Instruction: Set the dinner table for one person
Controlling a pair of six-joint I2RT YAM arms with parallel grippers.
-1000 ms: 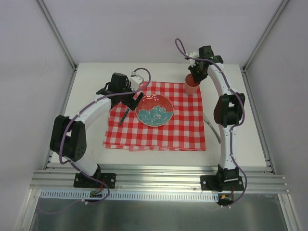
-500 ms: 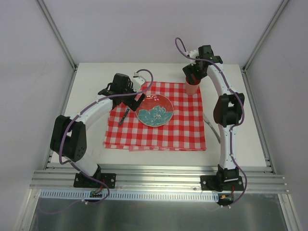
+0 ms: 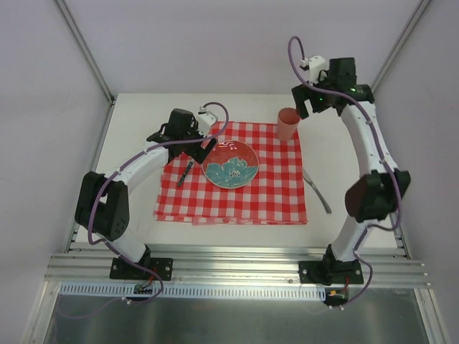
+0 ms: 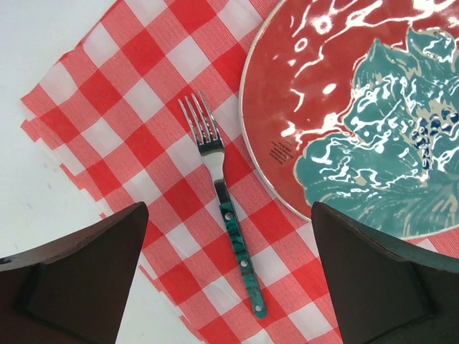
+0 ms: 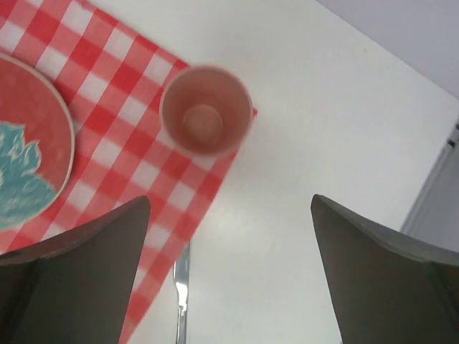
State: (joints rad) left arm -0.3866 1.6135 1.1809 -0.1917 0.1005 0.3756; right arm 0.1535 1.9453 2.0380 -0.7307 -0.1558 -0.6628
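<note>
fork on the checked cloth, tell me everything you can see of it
The steel fork with a green marbled handle has four shiny tines, a slim neck and three pale rivets. It lies flat on the red-and-white checked cloth, beside the round red plate with a teal flower pattern but apart from its rim. The left fingers hang open above, not touching it.

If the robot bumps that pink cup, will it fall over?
Probably, fairly easily. The pink cup stands upright and looks empty, so it is likely light. It narrows toward its base, which favours tipping. Once down, its round wall might let it roll on the checked cloth.
</note>
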